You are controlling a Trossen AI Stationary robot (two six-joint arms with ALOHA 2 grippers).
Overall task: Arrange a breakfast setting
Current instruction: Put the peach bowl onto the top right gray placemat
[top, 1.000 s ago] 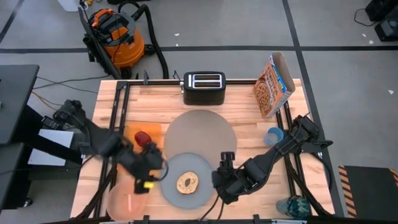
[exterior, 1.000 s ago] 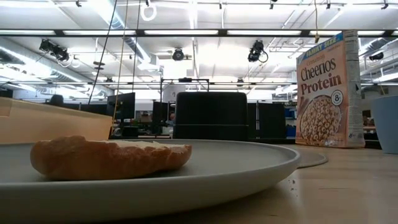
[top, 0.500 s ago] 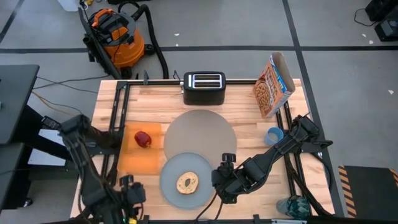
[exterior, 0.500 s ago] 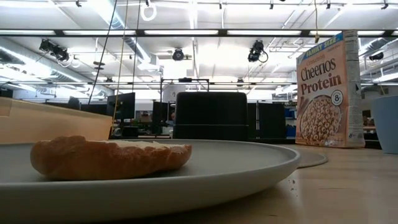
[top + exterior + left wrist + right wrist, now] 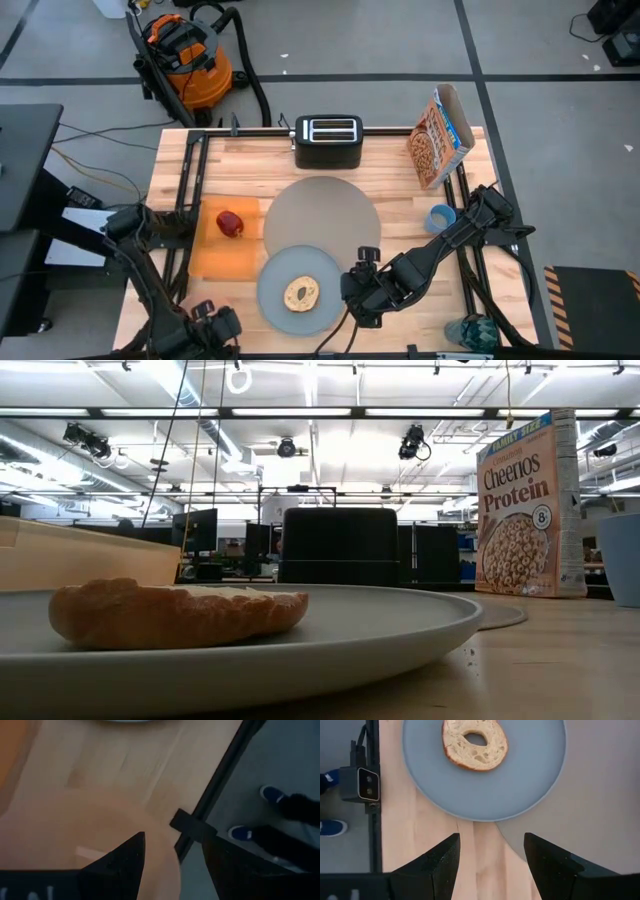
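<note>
The grey-blue plate (image 5: pixel 300 290) overlaps the near edge of the round grey placemat (image 5: pixel 322 215) and carries the round toasted bread (image 5: pixel 301 293). The red apple (image 5: pixel 230 222) sits on the orange napkin (image 5: pixel 225 248). The blue cup (image 5: pixel 440 217) stands at the right. My left gripper (image 5: pixel 210 330) is open at the near left corner, above the pale pink bowl (image 5: pixel 75 830). One of its fingers is over the bowl's inside and the other is beyond its rim. My right gripper (image 5: pixel 358 292) is open just right of the plate, with nothing between its fingers.
The black toaster (image 5: pixel 327 140) stands at the far edge and the cereal box (image 5: pixel 440 140) at the far right. Black frame rails run along the table's sides (image 5: pixel 190 190). A person's blue shoes (image 5: pixel 272 795) show on the floor past the near edge.
My left gripper has swung from over the napkin's near right corner toward the table's near left corner. It sank and rolled about its own axis, and it now hangs over the pink bowl and hides it in the high view. Its fingers have stayed open.
</note>
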